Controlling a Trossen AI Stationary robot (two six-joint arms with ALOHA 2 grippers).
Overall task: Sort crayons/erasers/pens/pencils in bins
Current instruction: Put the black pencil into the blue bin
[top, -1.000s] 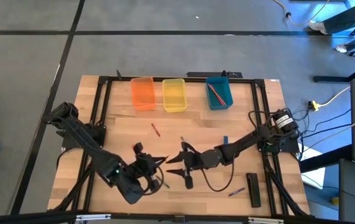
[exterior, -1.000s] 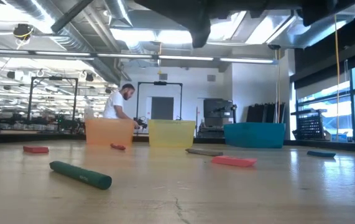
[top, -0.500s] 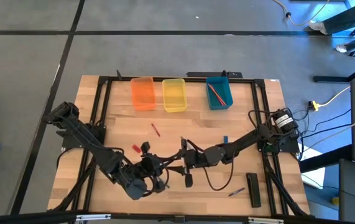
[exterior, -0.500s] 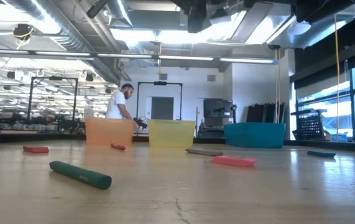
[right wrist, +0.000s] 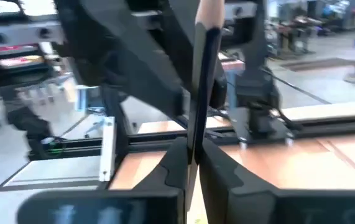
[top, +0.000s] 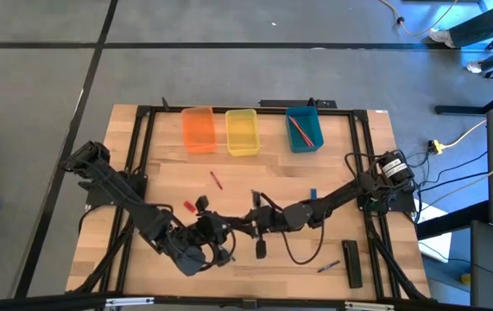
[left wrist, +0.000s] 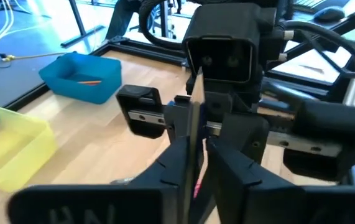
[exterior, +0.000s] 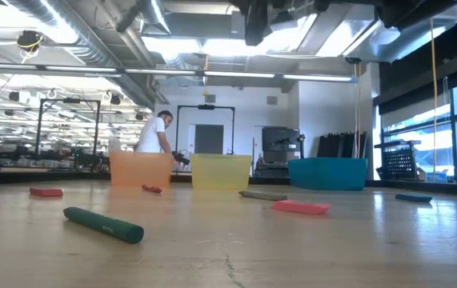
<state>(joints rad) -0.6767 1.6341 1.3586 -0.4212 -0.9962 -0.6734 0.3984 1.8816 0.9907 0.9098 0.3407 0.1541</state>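
Midway along the worktop's (top: 350,173) front half, above the wood, a dark pencil (right wrist: 201,81) stands between the two grippers, which meet nose to nose. The right gripper (top: 250,226) has its jaws closed on the pencil, the sharpened wooden tip sticking out past them. The left gripper (top: 220,231) faces it from the other side with the same pencil running between its jaws; whether they grip it I cannot tell.

At the far edge sit three bins in a row: orange (top: 186,130), yellow (top: 229,131) and teal (top: 291,130), the teal one with an orange pencil (top: 300,130) inside. Loose on the worktop are a red eraser (top: 186,200) near the left arm, a thin red stick (top: 216,180) farther back, a small blue piece (top: 312,195) beside the right arm, and a black bar (top: 352,262) at the front right. A green crayon (exterior: 104,224) lies nearest the low camera.
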